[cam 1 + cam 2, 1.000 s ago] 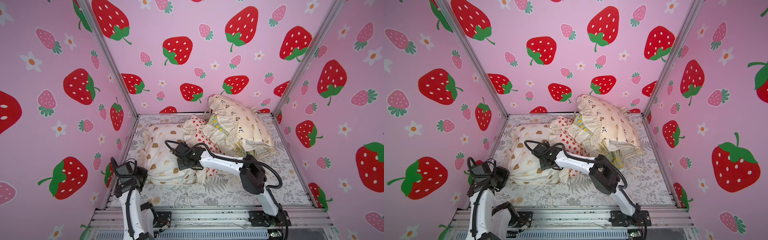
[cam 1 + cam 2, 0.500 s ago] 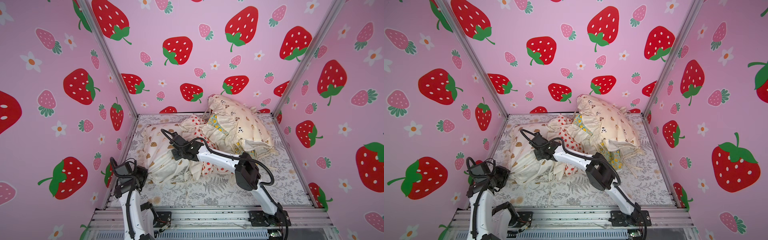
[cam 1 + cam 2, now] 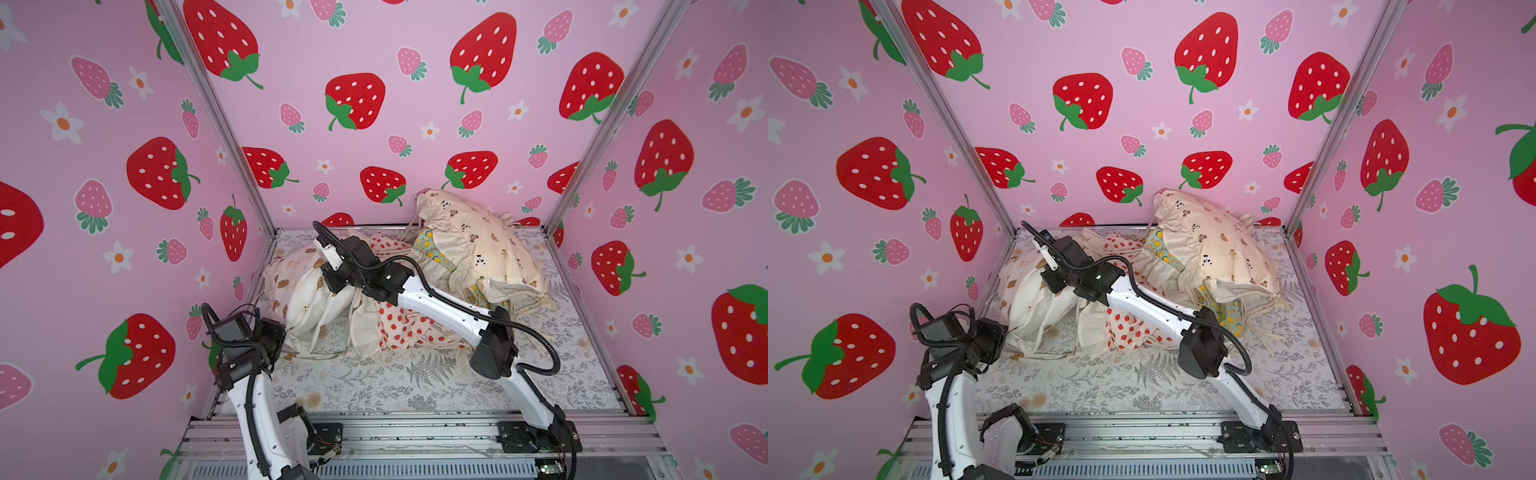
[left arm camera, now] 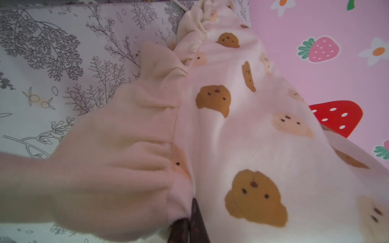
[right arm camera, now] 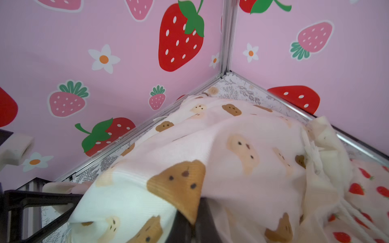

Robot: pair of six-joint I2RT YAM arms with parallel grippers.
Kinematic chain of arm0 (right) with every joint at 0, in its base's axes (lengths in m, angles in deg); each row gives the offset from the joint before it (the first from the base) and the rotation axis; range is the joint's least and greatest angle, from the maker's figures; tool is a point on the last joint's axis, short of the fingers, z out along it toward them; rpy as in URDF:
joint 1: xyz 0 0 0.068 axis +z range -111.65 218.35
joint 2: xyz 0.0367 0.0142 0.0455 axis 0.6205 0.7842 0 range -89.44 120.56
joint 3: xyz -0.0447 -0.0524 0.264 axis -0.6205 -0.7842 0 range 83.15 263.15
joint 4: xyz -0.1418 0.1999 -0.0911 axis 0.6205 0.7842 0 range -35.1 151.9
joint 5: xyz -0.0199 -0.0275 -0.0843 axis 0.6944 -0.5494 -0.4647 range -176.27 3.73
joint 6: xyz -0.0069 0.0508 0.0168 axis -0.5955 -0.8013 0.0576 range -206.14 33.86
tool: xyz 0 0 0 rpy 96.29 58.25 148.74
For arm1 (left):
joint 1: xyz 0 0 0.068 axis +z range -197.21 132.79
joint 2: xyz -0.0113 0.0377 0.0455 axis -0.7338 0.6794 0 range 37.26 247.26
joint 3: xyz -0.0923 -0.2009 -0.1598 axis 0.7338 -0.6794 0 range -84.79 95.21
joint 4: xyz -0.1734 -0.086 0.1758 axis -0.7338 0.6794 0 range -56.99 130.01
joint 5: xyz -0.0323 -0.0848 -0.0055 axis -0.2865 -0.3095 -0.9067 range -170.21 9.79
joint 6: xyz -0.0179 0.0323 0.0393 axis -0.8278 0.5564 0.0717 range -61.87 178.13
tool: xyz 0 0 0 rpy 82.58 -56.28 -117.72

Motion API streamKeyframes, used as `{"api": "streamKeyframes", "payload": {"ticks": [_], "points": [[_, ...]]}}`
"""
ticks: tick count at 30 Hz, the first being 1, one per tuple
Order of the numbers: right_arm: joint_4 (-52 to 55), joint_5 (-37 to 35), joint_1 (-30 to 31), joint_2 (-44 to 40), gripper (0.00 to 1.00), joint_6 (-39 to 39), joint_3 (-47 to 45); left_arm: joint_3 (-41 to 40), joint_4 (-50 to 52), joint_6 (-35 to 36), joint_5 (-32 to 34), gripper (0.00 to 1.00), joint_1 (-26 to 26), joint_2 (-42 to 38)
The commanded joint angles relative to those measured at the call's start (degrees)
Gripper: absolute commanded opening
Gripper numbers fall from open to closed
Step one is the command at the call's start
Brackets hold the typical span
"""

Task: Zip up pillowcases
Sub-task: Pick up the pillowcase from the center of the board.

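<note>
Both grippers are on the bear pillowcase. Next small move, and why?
Probably ease the right gripper up and away from the left gripper to pull the bear pillowcase taut. Both are shut on its cloth, which hangs bunched between them, and no zipper shows in any view. A flatter edge might bring it into sight.
</note>
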Motion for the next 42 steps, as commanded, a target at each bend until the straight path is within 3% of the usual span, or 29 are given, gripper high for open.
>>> {"api": "streamKeyframes", "payload": {"ticks": [1, 7, 11, 15, 21, 25, 26, 28, 31, 34, 36, 42], "points": [[-2.2, 2.5, -0.3, -4.0, 0.0, 7.0, 2.3, 4.3, 1.3, -1.9, -4.3, 0.0, 0.2, -0.8], [-0.5, 3.1, -0.7, -9.2, 0.0, 13.5, 1.3, 9.0, -2.4, -7.1, -10.5, 0.0, 0.0, -1.3], [-0.8, 2.3, -1.2, -12.9, 0.0, 17.2, -0.8, 13.2, -3.1, -8.5, -11.3, 0.0, -2.0, -1.5], [-0.2, 3.3, -3.7, -16.8, 0.0, 17.3, -4.5, 12.9, -7.4, -12.6, -8.3, 0.0, -11.3, -0.9], [-2.1, 6.3, -9.5, -22.7, 0.0, 13.6, -19.4, 11.0, -12.1, -14.4, 6.5, 0.0, -31.4, 3.3], [-6.3, 8.7, -13.9, -25.1, 0.0, 9.0, -31.0, 9.5, -15.4, -14.8, 10.6, 0.0, -38.3, 5.9], [-6.7, 9.2, -14.9, -25.5, 0.0, 8.1, -32.6, 9.7, -14.7, -14.2, 11.0, 0.02, -38.7, 6.0], [-8.2, 10.7, -16.7, -26.9, 0.0, 6.3, -35.6, 9.7, -13.3, -12.6, 10.9, 0.29, -38.7, 5.3], [-8.3, 11.1, -18.3, -27.9, 0.0, 5.3, -36.9, 9.4, -10.5, -10.7, 10.2, 0.59, -38.6, 2.6], [-8.2, 12.5, -20.0, -28.4, 0.0, 3.7, -37.5, 9.6, -5.4, -8.0, 9.5, 0.76, -38.6, -0.4], [-7.5, 12.9, -20.5, -28.6, 0.0, 3.6, -37.6, 9.7, -0.6, -5.5, 10.1, 0.83, -38.6, -2.6], [-7.1, 13.4, -21.2, -29.2, 0.0, 1.8, -38.8, 7.3, 8.3, -3.2, 12.2, 0.86, -38.3, -7.4]]}}
